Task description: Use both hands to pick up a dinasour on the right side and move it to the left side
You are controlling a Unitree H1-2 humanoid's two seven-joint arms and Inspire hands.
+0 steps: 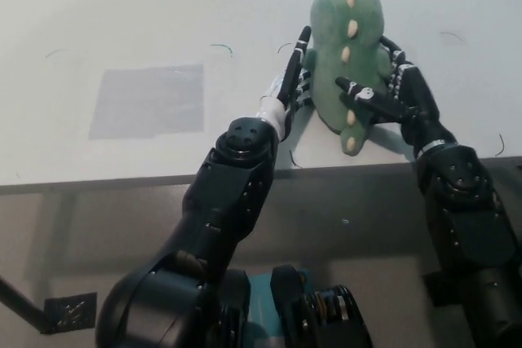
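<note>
- Dinosaur: you see a green plush with a row of cream spikes down its back, on the white table, right of centre and close to the near edge.
- Left hand: it lies flat against the plush's left flank, fingers extended and close together.
- Right hand: it presses the plush's right flank, fingers spread, one reaching across the spikes.
- Grey patch: you find it well apart, on the table's left side.
</note>
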